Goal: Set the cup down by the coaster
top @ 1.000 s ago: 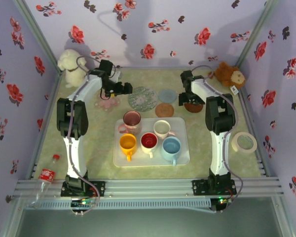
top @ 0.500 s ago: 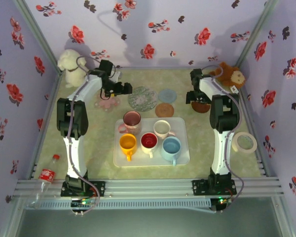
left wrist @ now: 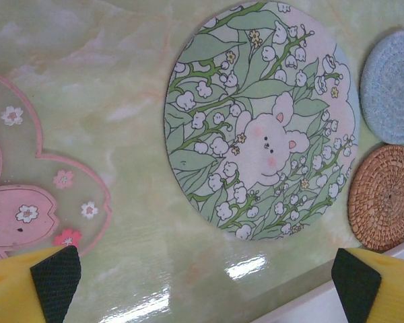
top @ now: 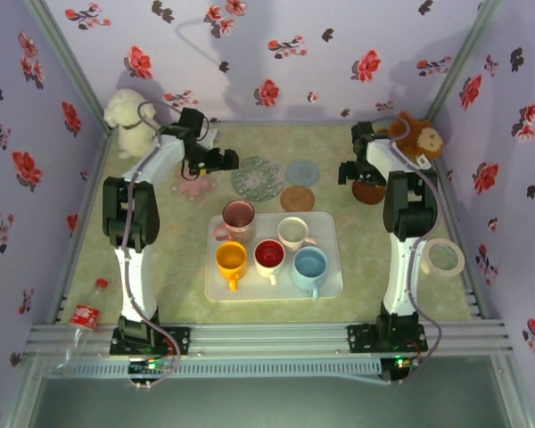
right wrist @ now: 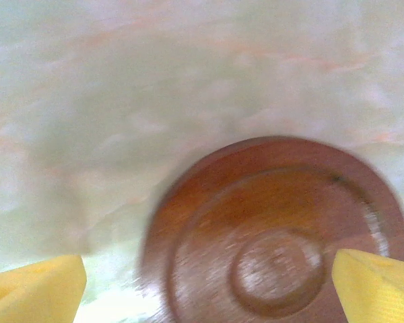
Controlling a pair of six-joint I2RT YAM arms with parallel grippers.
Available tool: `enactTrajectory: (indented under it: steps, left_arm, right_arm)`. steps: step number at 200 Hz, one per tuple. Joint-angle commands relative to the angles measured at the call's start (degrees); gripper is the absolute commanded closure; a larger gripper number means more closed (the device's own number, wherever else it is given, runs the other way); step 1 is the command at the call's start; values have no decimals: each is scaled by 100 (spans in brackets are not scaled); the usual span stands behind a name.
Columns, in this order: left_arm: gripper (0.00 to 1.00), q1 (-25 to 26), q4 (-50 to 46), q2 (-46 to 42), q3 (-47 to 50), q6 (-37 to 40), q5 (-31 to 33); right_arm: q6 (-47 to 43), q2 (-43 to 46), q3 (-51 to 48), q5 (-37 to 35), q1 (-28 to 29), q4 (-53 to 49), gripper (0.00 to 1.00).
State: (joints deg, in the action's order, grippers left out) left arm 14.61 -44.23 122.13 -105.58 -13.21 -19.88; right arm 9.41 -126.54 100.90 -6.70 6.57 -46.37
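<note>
1. My left gripper (left wrist: 205,286) is spread wide, with nothing between its yellow fingers (left wrist: 27,286).
2. It hangs over the green table (left wrist: 121,87), between the pink blossom coaster (left wrist: 20,208) and the round bear coaster (left wrist: 259,121).
3. Just beyond the bear coaster lie the blue coaster (left wrist: 390,87) and the woven coaster (left wrist: 384,198), close to each other.
4. My right gripper (right wrist: 207,289) is spread wide too, and it pinches nothing.
5. Below it the wooden coaster (right wrist: 276,229) lies flat on the table. That view is blurred.
6. From above, the five cups stand on the white tray (top: 272,290), near the middle of the table.
7. They are the pink cup (top: 239,217), the cream cup (top: 292,232), the yellow cup (top: 231,259), the red cup (top: 269,254) and the blue cup (top: 309,265).
8. No cup is in either of my grippers.
9. The wooden coaster sits off to the right of the tray, apart from every cup.
</note>
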Motion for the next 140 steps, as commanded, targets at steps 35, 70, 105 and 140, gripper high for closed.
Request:
enactTrajectory:
  steps: [35,70,105,140]
  left_arm:
    - [1,-3,-87,-145,-20,-54,46]
    - [1,-32,-64,-236,110,-52,50]
    - [1,-68,26,-389,295,-59,67]
    - [1,-92,52,-370,328,-71,66]
  right_arm:
    - [-431,539,32,1498,871,-62,4]
    - [-406,330,172,1622,1189,-230,1]
    - [-362,155,175,1254,1335,-554,1]
    - [-541,81,75,1136,1430,-645,2]
